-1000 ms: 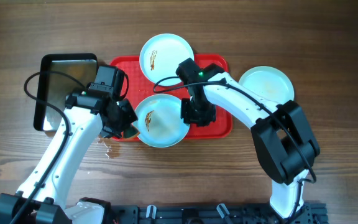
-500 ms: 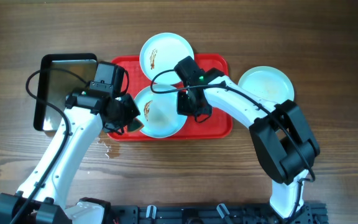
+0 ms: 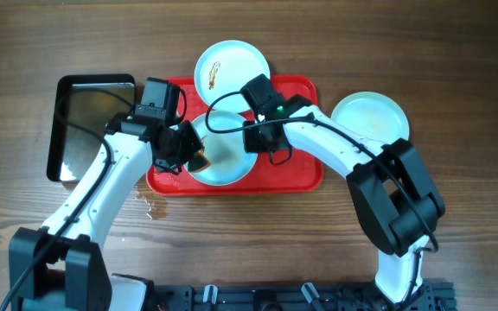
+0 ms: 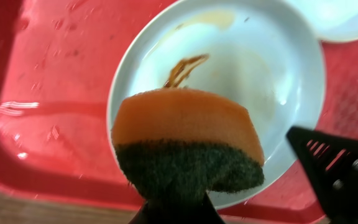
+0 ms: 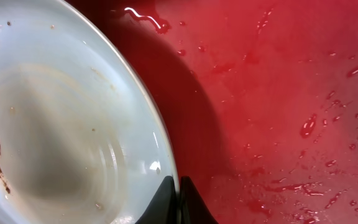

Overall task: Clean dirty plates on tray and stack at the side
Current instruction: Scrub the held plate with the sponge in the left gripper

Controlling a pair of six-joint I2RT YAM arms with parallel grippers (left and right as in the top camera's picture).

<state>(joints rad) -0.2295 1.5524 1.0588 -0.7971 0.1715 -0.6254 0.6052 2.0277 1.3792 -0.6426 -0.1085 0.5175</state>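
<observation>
We see the red tray (image 3: 305, 177) in the middle of the wooden table (image 3: 456, 52), and its surface is wet with small drops. The right gripper (image 5: 178, 200) has its jaws closed narrowly on the rim of the middle plate (image 3: 223, 168), at the plate's right side. This plate is over the tray and throws a dark shadow on the red surface beside its rim, so it seems a little raised there. A brown smear (image 4: 185, 67) is inside this plate. The left gripper (image 3: 184, 160) holds a sponge (image 4: 188, 146), orange with a dark green rough layer, clamped between its jaws. The sponge is over the left edge of the same plate, just beside the smear, and we cannot tell if it touches the plate. The far plate (image 3: 232, 71) lies at the far edge of the tray, partly beyond the rim, and it has its own brown smear. The third plate (image 3: 370, 117) lies on the table just to the right of the tray. A dark metal pan (image 3: 93, 121) lies to the left of the tray.
</observation>
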